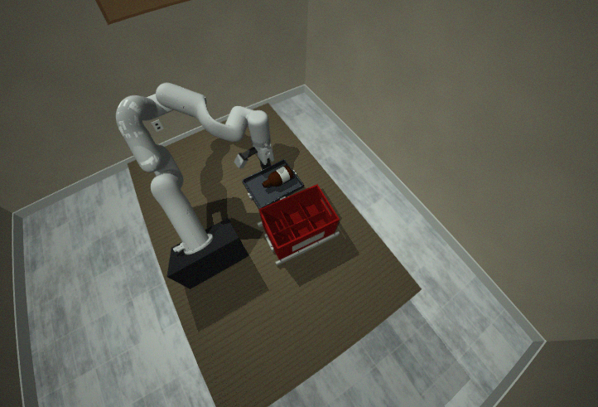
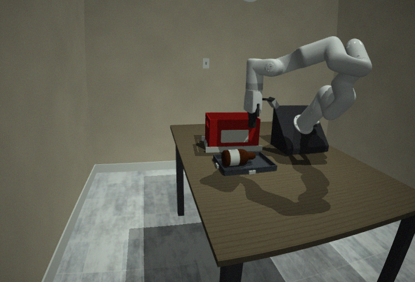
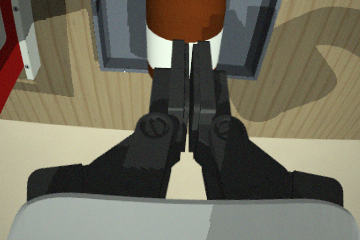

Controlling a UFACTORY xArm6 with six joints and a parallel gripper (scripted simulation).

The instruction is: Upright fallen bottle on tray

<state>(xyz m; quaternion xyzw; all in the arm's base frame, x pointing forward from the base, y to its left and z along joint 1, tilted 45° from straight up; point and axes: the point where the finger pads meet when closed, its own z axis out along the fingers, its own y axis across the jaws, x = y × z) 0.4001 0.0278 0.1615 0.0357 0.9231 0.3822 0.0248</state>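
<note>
Bottle (image 2: 236,157) is down on its side inside the tray (image 2: 264,166). Brown body, white label band, neck pointing toward the arm's base in the exterior view. In the wrist view its open mouth faces away from the camera and the base end sits near the tray's near wall.

Tray is a shallow dark grey rectangle with low walls. The bottle is the only thing in it. It sits flat on the table (image 2: 301,198), just beside the crate.

Crate (image 1: 322,209) is red, open top, divided into compartments. Those visible from the top view hold nothing. It rests on a light grey base strip and has a pale panel on its side. Looks level.

Gripper (image 3: 190,61) hangs above the tray at the bottle's neck end, pointing down. Fingers are pressed together, closed on nothing. In the wrist view the tips overlap the bottle's label band, but the exterior view shows the gripper up in front of the crate's side, well above the bottle. No contact.

Arm's black pedestal (image 2: 321,141) stands on the table to the right of the tray and crate in the exterior view.
</note>
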